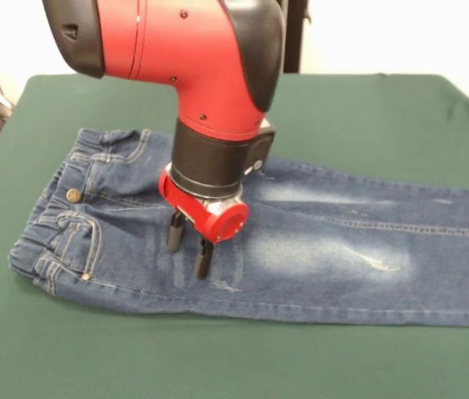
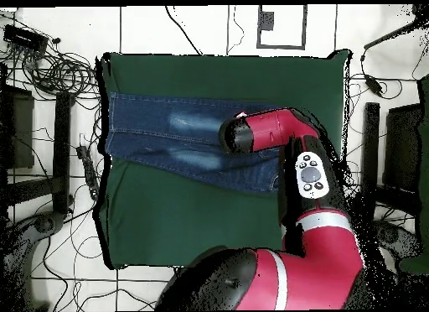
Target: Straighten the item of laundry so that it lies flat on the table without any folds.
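While the red and black arm (image 1: 209, 75) leans in from the top of the front view, its bulk covers part of the small pair of blue denim jeans (image 1: 318, 249) just right of the elastic waistband. These jeans lie across the dark green felt-covered tabletop (image 1: 218, 357), waistband at the left of the front view, legs running right until the picture edge cuts them off, so the hems go unseen. Whitish faded patches show on both thighs. Over the upper thigh, the hand (image 1: 189, 247) points down with two short black fingers (image 1: 204, 259) a small way apart, holding nothing; whether the tips touch the denim is hard to tell. Seen from overhead, the arm hides part of the waistband end, and the legs reach toward the left edge of the tabletop.
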